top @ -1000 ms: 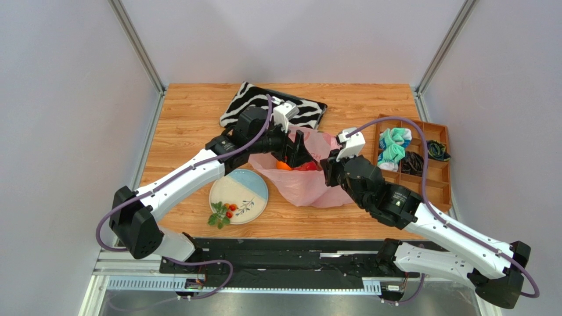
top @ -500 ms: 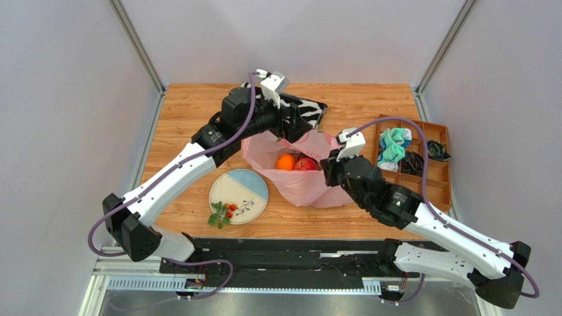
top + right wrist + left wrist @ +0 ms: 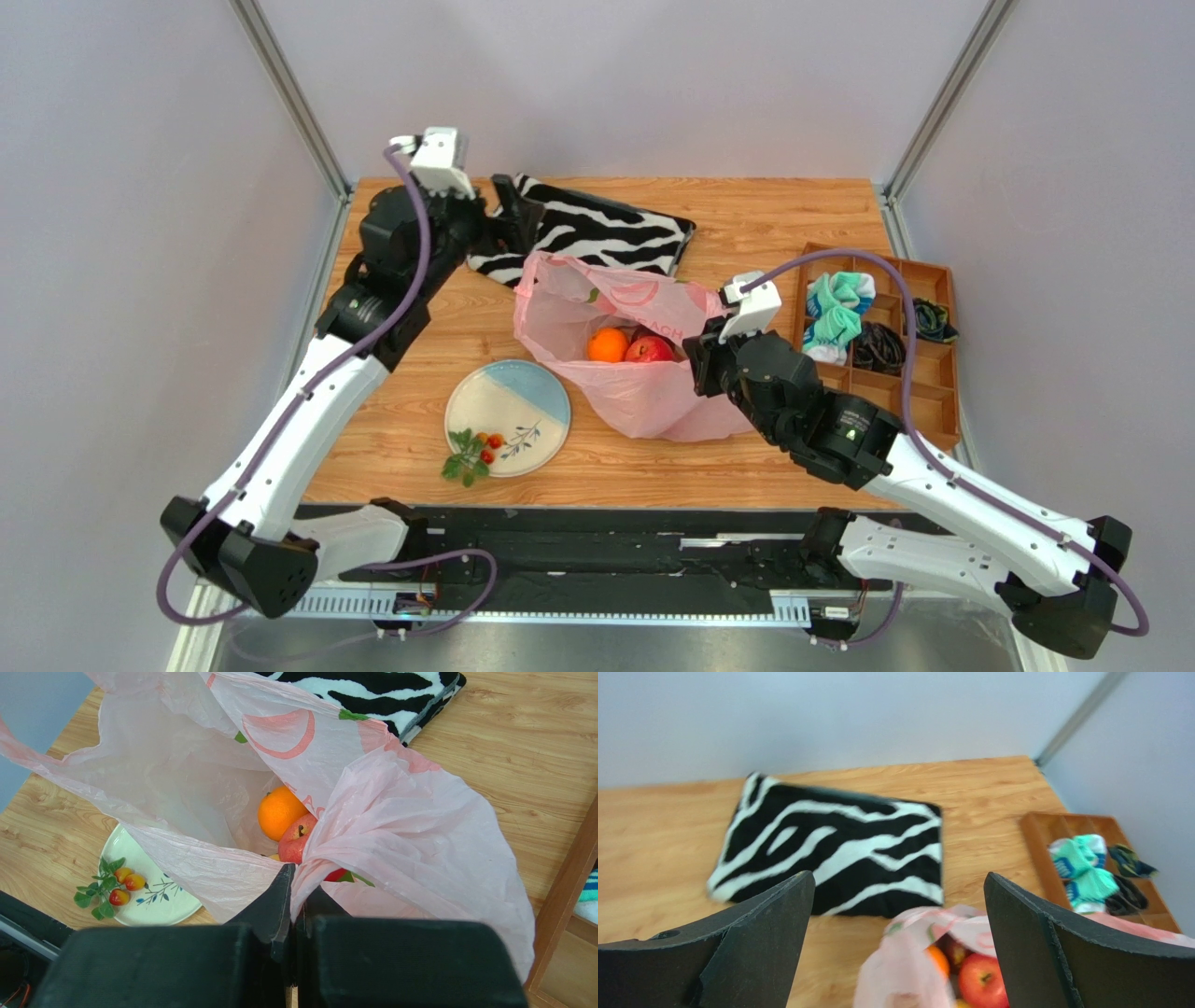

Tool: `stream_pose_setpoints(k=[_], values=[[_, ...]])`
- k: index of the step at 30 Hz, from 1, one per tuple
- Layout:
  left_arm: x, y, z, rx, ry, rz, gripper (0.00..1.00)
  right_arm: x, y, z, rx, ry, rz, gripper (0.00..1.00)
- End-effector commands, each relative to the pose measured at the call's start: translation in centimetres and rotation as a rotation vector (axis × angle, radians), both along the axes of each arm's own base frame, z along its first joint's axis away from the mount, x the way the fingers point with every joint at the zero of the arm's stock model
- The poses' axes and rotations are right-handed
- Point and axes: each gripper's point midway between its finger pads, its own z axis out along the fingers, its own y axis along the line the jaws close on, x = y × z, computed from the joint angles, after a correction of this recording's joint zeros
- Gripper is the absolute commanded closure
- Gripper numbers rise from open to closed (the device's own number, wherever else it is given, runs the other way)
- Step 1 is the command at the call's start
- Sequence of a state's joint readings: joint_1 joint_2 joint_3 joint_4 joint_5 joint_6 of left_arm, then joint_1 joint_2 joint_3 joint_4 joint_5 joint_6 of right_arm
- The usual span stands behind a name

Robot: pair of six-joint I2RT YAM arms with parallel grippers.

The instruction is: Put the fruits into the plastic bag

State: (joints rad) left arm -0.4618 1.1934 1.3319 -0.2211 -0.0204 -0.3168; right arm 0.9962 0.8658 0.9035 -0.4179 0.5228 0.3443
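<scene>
The bag (image 3: 631, 385) lay mid-table (image 3: 786, 224), between the plate (image 3: 526, 392) and the tray (image 3: 937, 409), its far edge overlapping the near edge of the pouch (image 3: 603, 231). The right gripper (image 3: 292, 882) had its fingers closed tight on a fold of the bag's near rim, seemingly to lift that lip and keep the mouth gaping upward and leftward, so that the limp film would not collapse over the opening. In the pocket this made, the orange (image 3: 606, 345) and the apple (image 3: 650, 350) sat side by side and touching; hints of other fruit showed beneath them, too hidden to name. The left gripper (image 3: 898, 882) hung high over the table's far-left corner beside the pouch, its fingers spread wide with nothing between them, well apart from the bag; that suited a hand with nothing to carry and left the mouth unobstructed. The sprig (image 3: 474, 454) was still outside the bag, lying on the plate's near-left rim, and it looked like the last piece to go in. Fetching it would probably fall to the left arm, since the right one was needed as the bag's prop, and the small leafy sprig would likely call for a narrow, careful pinch
</scene>
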Motion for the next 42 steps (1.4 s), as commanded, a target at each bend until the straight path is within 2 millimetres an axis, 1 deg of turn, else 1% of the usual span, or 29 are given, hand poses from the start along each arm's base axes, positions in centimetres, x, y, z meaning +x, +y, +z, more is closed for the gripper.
stream_pose_setpoints(k=[1,2,3,4,5,6,7,9,10,12,13,15,16,18,19,21,24,30,34,38,39,42], values=[[-0.5,6.2,-5.9,-0.023,0.166,0.210,0.01,0.2,-0.4,1.9,0.053,-0.033,-0.030,1.00],[-0.8,7.2,-6.9,-0.031,0.191,0.237,0.01,0.2,-0.4,2.0,0.055,-0.035,-0.032,1.00],[-1.3,9.0,-7.6,-0.046,0.208,0.279,0.01,0.2,-0.4,1.9,0.055,-0.035,-0.032,1.00],[-1.7,9.8,-10.1,-0.055,0.263,0.309,0.01,0.2,-0.4,2.0,0.055,-0.037,-0.031,1.00],[-2.1,10.5,-11.0,-0.063,0.282,0.330,0.01,0.3,-0.3,2.0,0.058,-0.036,-0.029,1.00],[-2.6,11.7,-11.4,-0.071,0.287,0.368,0.01,0.3,-0.2,1.8,0.055,-0.033,-0.027,1.00],[-3.1,12.3,-13.4,-0.068,0.329,0.393,0.01,0.3,-0.1,1.8,0.053,-0.032,-0.023,1.00],[-4.0,13.5,-14.6,-0.064,0.351,0.444,0.01,0.3,0.0,1.7,0.054,-0.030,-0.022,1.00],[-4.5,13.7,-16.1,-0.063,0.385,0.460,0.01,0.3,0.0,1.7,0.053,-0.029,-0.022,1.00],[-5.1,13.7,-17.5,-0.079,0.418,0.467,0.01,0.3,0.0,1.5,0.052,-0.026,-0.022,1.00],[-5.7,13.5,-19.4,-0.090,0.461,0.470,0.01,0.2,-0.1,1.7,0.057,-0.030,-0.021,1.00],[-6.3,13.4,-21.1,-0.118,0.504,0.482,0.01,0.2,-0.2,1.7,0.059,-0.032,-0.025,1.00],[-6.9,13.4,-23.0,-0.116,0.543,0.488,0.01,0.2,-0.3,1.8,0.061,-0.033,-0.024,1.00],[-7.5,13.0,-24.5,-0.152,0.577,0.485,0.02,0.1,-0.3,1.8,0.064,-0.034,-0.024,1.00],[-8.2,13.1,-26.2,-0.145,0.618,0.493,0.02,0.1,-0.4,1.7,0.064,-0.033,-0.026,1.00],[-9.2,13.1,-27.9,-0.134,0.675,0.503,0.02,0.1,-0.5,1.8,0.065,-0.034,-0.027,1.00],[-10.6,13.5,-29.7,-0.088,0.754,0.519,0.02,0.0,-0.5,1.6,0.062,-0.030,-0.031,1.00],[-13.2,13.3,-32.5,-0.071,0.889,0.517,0.03,0.0,-0.4,1.4,0.067,-0.028,-0.026,1.00],[-14.4,13.3,-33.1,-0.067,0.919,0.515,0.07,0.0,-0.5,1.4,0.070,-0.030,-0.028,1.00],[-15.6,12.4,-33.6,-0.086,0.964,0.472,0.14,0.0,-0.4,1.5,0.074,-0.035,-0.025,1.00],[-15.7,12.3,-33.8,-0.091,0.971,0.473,0.17,0.0,-0.4,1.6,0.075,-0.035,-0.022,1.00],[-16.3,11.4,-34.1,-0.107,1.012,0.433,0.21,-0.1,-0.3,1.6,0.077,-0.035,-0.018,1.00]])
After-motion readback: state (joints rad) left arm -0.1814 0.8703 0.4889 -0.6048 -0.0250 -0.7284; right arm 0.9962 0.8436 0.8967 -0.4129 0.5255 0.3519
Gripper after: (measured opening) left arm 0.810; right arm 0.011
